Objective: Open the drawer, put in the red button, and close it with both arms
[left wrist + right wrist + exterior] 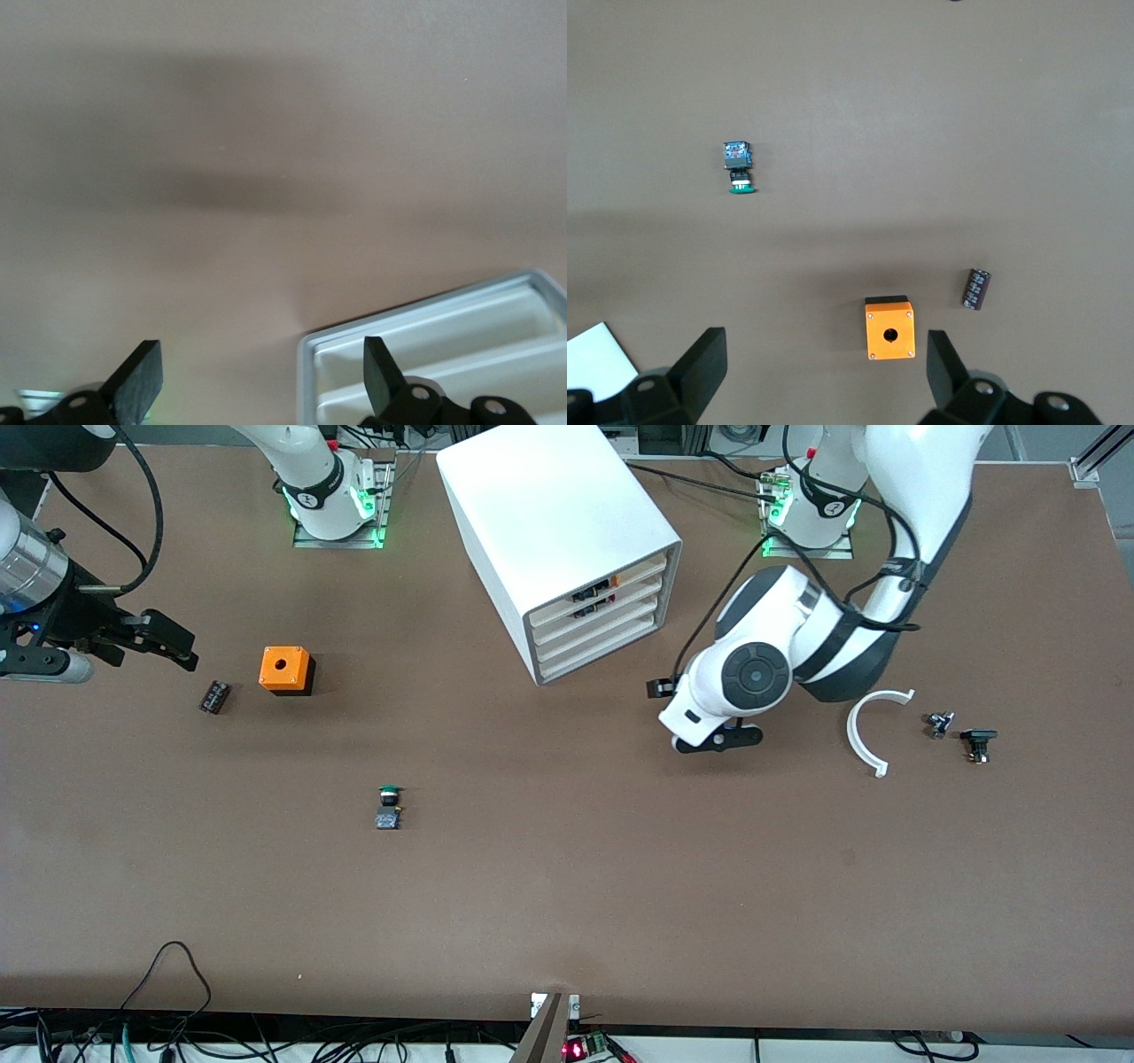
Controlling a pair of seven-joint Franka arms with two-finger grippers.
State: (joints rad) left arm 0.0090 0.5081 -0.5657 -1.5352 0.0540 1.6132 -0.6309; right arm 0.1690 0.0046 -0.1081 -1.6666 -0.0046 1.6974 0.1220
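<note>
The white cabinet (567,540) stands between the arm bases, its drawer (592,613) shut; a red button shows inside it, and a green-capped button (388,808) on the table; the left gripper (257,376), mostly hidden by its arm, gapes empty beside the cabinet; the right gripper (824,363) hangs wide open, empty, above an orange box (285,670).

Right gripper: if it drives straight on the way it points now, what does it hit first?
Likely the orange box: in the right wrist view it sits between the open right gripper fingers' line. The black cylinder lies just off it. Depth is unclear; the gripper may pass above.
</note>
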